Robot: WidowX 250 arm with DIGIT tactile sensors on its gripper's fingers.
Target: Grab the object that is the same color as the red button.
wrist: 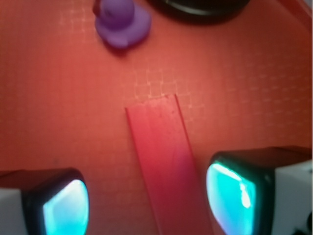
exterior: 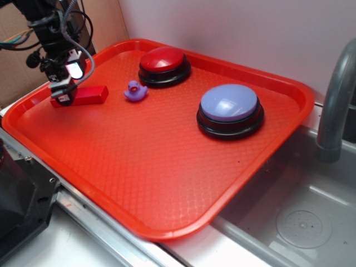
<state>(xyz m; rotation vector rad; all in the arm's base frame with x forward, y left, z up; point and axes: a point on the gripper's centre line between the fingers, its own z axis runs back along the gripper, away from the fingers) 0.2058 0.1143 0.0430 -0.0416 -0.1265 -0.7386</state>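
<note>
Claw [wrist: 146, 200] open, apparently straddling red block [wrist: 164, 161]

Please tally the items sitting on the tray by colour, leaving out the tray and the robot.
Red: 2, the red button and the red block.
Purple or lavender: 2, the duck and the lavender button.
Total: 4.

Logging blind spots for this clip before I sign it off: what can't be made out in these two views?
- Exterior view: the gripper covers the left end of the red block, so pad contact is not visible.
- Wrist view: the block's near end is cut off by the bottom edge; the fingers are open with the block between them, whether touching is unclear.
- Wrist view: the red button's base is cropped at the top; the purple duck is blurred.
</note>
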